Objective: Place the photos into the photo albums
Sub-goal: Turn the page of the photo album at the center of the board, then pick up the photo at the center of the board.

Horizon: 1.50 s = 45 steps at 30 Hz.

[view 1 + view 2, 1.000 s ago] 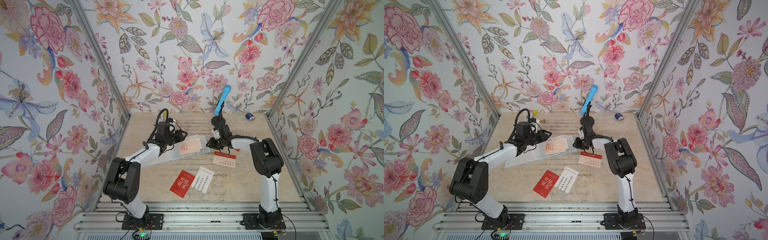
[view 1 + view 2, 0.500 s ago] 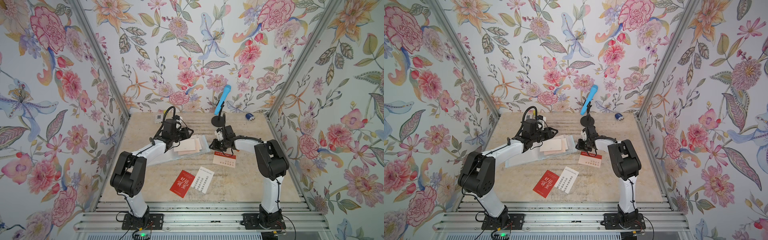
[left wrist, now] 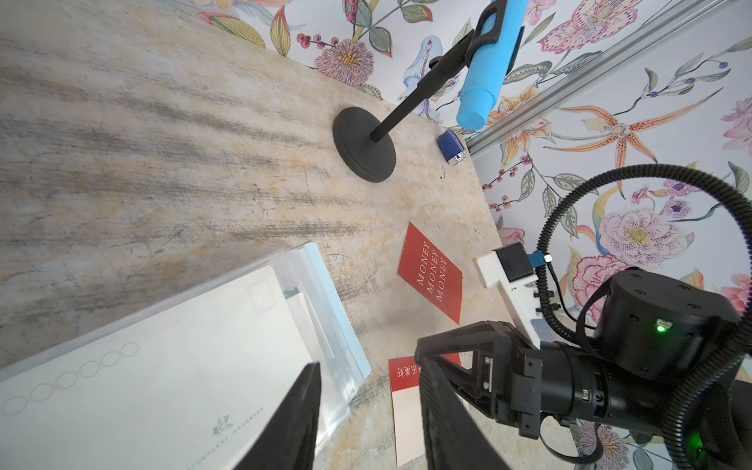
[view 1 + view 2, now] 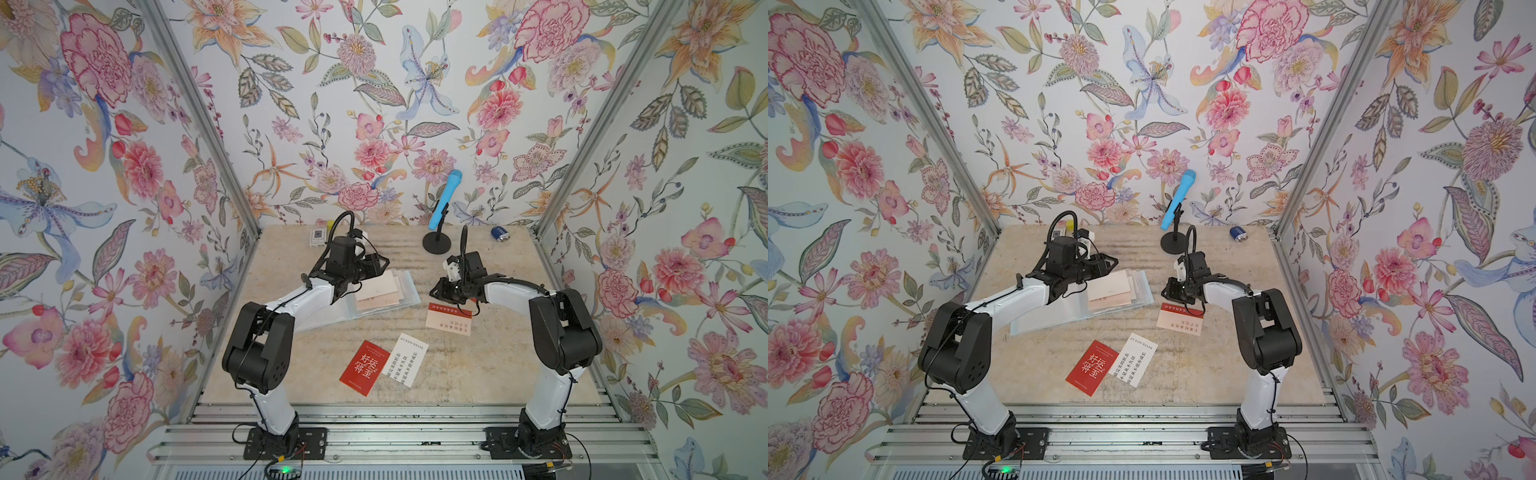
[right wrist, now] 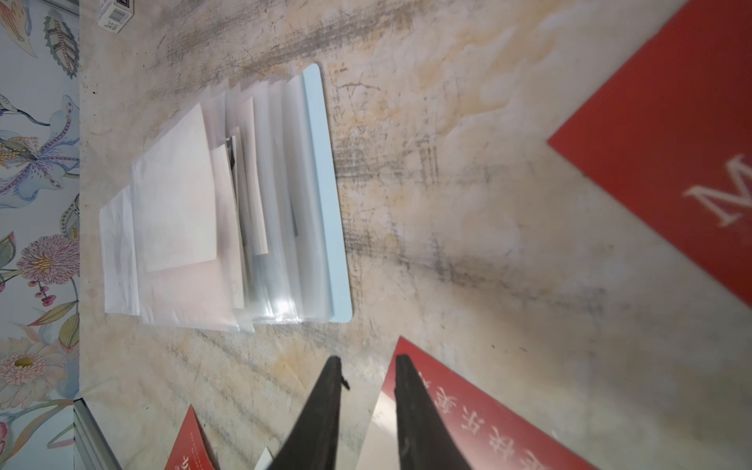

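Observation:
The photo album (image 4: 1042, 324) lies open left of centre, and its pale blue cover edge (image 5: 321, 183) shows under fanned clear sleeves. A pale photo (image 3: 162, 366) lies on top of it. My left gripper (image 3: 370, 366) hovers open at the album's right end, one finger over that photo, nothing between the jaws. My right gripper (image 5: 368, 360) stands open with a narrow gap, one finger over the corner of a red-and-white photo (image 4: 449, 319) that lies flat. A red MONEY photo (image 3: 431, 272) lies by the right arm. A red photo (image 4: 365, 368) and a white photo (image 4: 405, 359) lie near the front.
A black stand (image 4: 436, 242) with a blue microphone (image 4: 445, 199) is at the back centre. A small blue object (image 4: 498, 233) lies at the back right. A small white box (image 4: 318, 237) sits at the back left. Floral walls close in three sides.
My left gripper has moved slightly to the right over the album. The top photo there showed red print before and now shows pale. The right gripper has moved right and risen a little.

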Motion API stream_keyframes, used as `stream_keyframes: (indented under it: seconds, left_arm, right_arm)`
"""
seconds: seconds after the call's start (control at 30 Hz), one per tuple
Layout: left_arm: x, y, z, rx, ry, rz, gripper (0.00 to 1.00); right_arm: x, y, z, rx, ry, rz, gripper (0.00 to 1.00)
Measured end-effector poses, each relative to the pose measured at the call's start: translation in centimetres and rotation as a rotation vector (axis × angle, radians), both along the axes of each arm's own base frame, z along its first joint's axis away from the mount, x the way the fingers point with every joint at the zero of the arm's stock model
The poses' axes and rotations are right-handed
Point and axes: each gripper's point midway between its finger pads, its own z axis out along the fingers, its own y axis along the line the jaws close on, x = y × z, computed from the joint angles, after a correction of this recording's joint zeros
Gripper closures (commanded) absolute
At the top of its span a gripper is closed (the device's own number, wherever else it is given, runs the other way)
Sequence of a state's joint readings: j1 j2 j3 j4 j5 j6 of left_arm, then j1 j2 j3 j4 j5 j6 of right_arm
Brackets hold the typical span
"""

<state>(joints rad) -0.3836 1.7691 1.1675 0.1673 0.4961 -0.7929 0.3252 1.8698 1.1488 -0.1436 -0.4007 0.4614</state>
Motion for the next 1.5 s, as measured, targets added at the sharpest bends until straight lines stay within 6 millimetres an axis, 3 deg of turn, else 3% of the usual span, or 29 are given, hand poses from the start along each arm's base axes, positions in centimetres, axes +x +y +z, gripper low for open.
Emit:
stream_keyframes:
  seconds: [0.13,0.27,0.53,0.73,1.0,1.23,1.5]
  left_arm:
    - [-1.5,-0.3,-2.2,0.021,0.032,-0.038,0.57]
    - [-2.9,-1.6,-3.1,0.042,0.025,-0.092,0.57]
    - [-5.8,-4.6,-4.3,0.037,-0.005,-0.212,0.57]
    - [-7.2,-6.6,-6.6,0.055,0.017,-0.273,0.57]
    - [-9.2,-9.1,-9.7,0.089,0.059,-0.347,0.57]
    - [-9.1,-10.4,-9.9,0.11,0.045,-0.369,0.57]
    - [-9.0,-11.4,-12.1,0.141,0.086,-0.381,0.56]
  right_arm:
    - [-1.1,-1.4,0.8,0.016,-0.003,-0.027,0.74]
    - [-2.1,-3.3,1.6,0.046,-0.012,-0.067,0.73]
    - [-5.8,-8.0,-0.1,0.093,0.055,-0.181,0.72]
    - [-8.0,-11.2,-1.0,0.106,0.08,-0.273,0.71]
    - [-8.5,-11.7,-1.5,0.121,0.093,-0.285,0.69]
    - [-8.7,-11.5,-1.9,0.128,0.112,-0.277,0.69]
    - [-8.9,-11.3,-3.4,0.129,0.15,-0.266,0.68]
